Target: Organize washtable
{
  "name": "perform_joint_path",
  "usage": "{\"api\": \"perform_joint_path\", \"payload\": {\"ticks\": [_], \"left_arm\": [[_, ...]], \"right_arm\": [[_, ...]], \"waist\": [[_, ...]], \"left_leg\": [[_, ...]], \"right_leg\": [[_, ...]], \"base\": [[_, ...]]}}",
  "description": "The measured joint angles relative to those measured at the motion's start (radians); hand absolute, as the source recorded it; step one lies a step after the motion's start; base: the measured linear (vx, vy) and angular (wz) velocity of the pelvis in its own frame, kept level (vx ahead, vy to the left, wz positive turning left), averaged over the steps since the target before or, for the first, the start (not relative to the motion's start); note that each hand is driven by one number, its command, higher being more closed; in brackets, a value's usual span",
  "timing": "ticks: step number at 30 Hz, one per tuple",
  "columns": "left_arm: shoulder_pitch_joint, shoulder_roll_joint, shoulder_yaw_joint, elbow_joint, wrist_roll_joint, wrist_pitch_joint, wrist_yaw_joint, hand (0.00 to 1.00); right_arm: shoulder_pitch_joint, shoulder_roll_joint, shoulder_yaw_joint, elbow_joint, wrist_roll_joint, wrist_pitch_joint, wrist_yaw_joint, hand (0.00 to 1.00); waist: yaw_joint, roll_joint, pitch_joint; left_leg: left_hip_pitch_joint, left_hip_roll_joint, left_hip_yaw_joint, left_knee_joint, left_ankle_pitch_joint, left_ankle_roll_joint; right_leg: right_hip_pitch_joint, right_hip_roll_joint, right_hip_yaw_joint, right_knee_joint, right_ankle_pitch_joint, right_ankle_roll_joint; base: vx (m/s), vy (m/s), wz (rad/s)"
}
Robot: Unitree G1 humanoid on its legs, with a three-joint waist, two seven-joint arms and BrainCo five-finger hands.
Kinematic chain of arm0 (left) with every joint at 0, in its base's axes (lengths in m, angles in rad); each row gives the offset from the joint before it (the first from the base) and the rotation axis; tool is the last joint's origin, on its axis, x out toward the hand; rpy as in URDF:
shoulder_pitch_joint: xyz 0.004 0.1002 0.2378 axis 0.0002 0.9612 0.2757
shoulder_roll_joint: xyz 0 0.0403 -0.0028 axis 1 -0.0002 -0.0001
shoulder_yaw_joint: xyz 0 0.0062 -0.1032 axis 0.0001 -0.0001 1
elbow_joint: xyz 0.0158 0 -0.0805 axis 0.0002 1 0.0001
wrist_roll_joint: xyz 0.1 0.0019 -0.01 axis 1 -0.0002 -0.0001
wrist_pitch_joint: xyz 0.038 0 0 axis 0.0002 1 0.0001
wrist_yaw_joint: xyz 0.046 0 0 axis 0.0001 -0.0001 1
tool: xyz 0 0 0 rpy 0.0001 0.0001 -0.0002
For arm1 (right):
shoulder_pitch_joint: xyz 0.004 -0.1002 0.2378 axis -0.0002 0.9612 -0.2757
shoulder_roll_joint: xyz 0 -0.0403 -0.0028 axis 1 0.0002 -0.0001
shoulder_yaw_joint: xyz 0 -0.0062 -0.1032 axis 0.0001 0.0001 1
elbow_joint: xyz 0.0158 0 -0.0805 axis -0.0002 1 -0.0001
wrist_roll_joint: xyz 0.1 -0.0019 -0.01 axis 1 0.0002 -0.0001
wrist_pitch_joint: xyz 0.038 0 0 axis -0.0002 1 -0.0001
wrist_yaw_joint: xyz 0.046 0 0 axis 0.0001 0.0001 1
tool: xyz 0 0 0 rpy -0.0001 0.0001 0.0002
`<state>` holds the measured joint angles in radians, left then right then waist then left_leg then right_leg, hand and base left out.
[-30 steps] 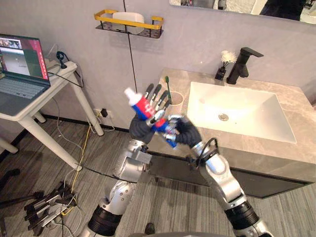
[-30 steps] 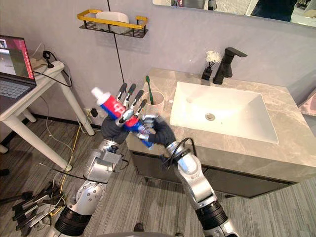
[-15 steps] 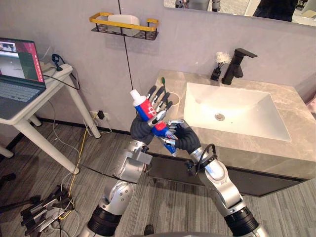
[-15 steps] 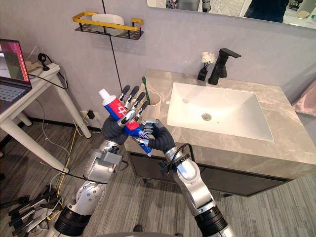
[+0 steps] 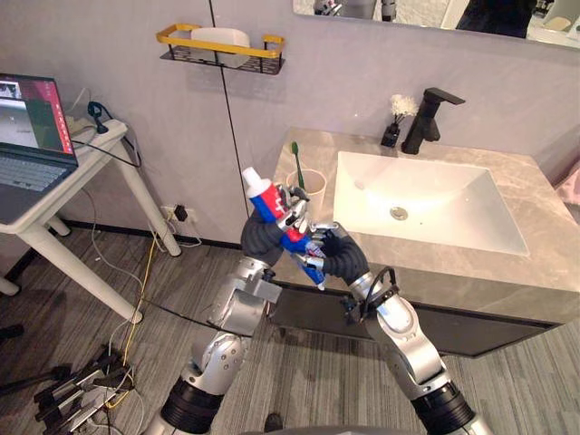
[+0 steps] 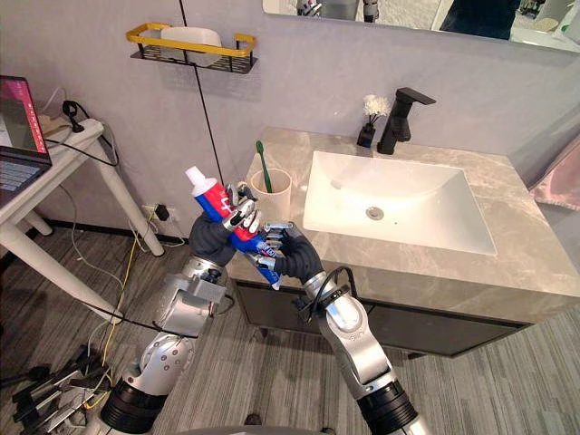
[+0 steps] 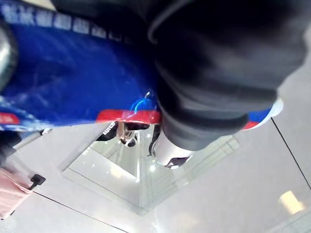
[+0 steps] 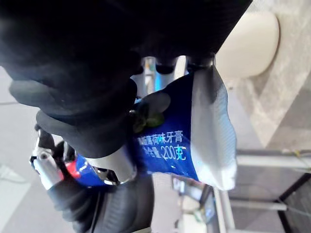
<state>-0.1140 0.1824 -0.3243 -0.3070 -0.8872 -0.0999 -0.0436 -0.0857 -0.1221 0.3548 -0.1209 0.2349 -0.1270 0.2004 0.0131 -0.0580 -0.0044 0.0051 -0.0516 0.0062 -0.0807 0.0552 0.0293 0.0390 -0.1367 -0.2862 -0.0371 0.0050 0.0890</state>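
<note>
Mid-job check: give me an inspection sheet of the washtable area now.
Surface: grey stone countertop, sink bare.
Job's things: toothpaste tube held in air by the counter's left front corner; toothbrush stands in cup beside sink.
Clutter: nothing seen.
Hands: left hand and right hand both curled round the tube.
Cables: loose cables on floor near wall socket.
Surroundings: black faucet, flower vase, wall shelf, laptop on side table.

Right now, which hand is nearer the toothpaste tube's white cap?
Left. The left hand grips the toothpaste tube just below its cap; the right hand holds the crimped lower end.
</note>
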Motion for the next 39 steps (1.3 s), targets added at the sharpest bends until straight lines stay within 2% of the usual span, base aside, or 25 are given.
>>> {"api": "perform_joint_path", "payload": {"ticks": [3, 7, 9, 14, 17, 21, 28, 31, 39], "left_arm": [[-0.037, 0.017, 0.04, 0.0, 0.027, 0.004, -0.001, 1.0], [-0.204, 0.092, 0.141, 0.006, 0.082, -0.001, -0.001, 1.0], [-0.296, 0.128, 0.163, 0.036, 0.118, -0.022, -0.001, 1.0], [-0.479, 0.206, 0.188, 0.153, 0.195, -0.043, 0.003, 1.0], [-0.534, 0.22, 0.187, 0.244, 0.206, -0.045, 0.008, 1.0], [-0.543, 0.23, 0.188, 0.308, 0.233, -0.044, 0.052, 1.0], [-0.627, 0.23, 0.189, 0.405, 0.312, -0.043, 0.112, 1.0], [-0.656, 0.229, 0.189, 0.421, 0.332, -0.043, 0.114, 1.0], [-0.667, 0.228, 0.19, 0.498, 0.361, -0.04, 0.122, 1.0]], "right_arm": [[0.024, 0.003, -0.001, 0.017, 0.012, 0.007, 0.005, 0.0], [0.113, 0.004, 0.001, 0.07, 0.051, 0.045, 0.042, 0.0], [0.166, -0.002, 0.006, 0.071, 0.052, 0.061, 0.062, 0.0], [0.238, -0.005, 0.012, 0.155, 0.03, 0.079, 0.108, 0.0], [0.277, -0.002, -0.004, 0.187, 0.027, 0.09, 0.106, 0.0], [0.333, 0.0, -0.034, 0.197, 0.029, 0.099, 0.095, 0.0], [0.389, 0.017, -0.085, 0.197, 0.03, 0.1, 0.08, 0.0], [0.393, 0.019, -0.084, 0.197, 0.03, 0.1, 0.082, 0.0], [0.404, 0.026, -0.086, 0.197, 0.029, 0.1, 0.082, 0.0]], "waist": [[0.001, 0.001, -0.002], [0.0, 0.002, -0.003], [-0.002, 0.002, -0.003], [-0.028, 0.002, -0.003], [-0.036, 0.002, -0.014], [-0.058, 0.002, -0.014], [-0.061, 0.001, -0.014], [-0.057, -0.005, -0.012], [-0.08, -0.029, 0.003]], "left_leg": [[0.005, 0.001, 0.007, -0.004, 0.0, 0.0], [0.006, 0.002, 0.022, -0.008, 0.0, 0.0], [0.006, 0.002, 0.025, -0.009, -0.001, 0.0], [0.006, 0.0, 0.029, -0.01, -0.001, 0.0], [-0.01, 0.002, 0.038, -0.01, -0.003, 0.0], [-0.015, 0.002, 0.051, -0.01, -0.004, -0.001], [-0.029, 0.005, 0.061, -0.007, -0.004, -0.001], [-0.036, 0.01, 0.077, -0.007, -0.005, -0.001], [-0.046, 0.015, 0.082, -0.007, -0.005, -0.001]], "right_leg": [[0.0, 0.002, 0.008, 0.0, 0.0, 0.0], [-0.007, 0.002, 0.017, 0.0, 0.001, -0.001], [-0.009, 0.002, 0.023, 0.0, 0.002, -0.002], [-0.014, 0.002, 0.038, -0.001, 0.005, 0.001], [-0.032, 0.002, 0.048, -0.01, 0.009, 0.0], [-0.032, 0.002, 0.065, -0.037, 0.03, 0.0], [-0.048, 0.01, 0.076, -0.037, 0.035, -0.002], [-0.065, 0.013, 0.097, -0.037, 0.042, -0.008], [-0.078, 0.015, 0.103, -0.038, 0.047, -0.011]], "base": [[-0.02, -0.01, -0.07], [-0.02, -0.008, -0.1], [0.01, -0.002, -0.08], [0.01, -0.002, -0.04], [0.01, -0.007, -0.1], [0.01, -0.006, -0.11], [-0.01, -0.01, -0.05], [-0.03, -0.008, -0.17], [-0.01, -0.003, -0.04]]}}
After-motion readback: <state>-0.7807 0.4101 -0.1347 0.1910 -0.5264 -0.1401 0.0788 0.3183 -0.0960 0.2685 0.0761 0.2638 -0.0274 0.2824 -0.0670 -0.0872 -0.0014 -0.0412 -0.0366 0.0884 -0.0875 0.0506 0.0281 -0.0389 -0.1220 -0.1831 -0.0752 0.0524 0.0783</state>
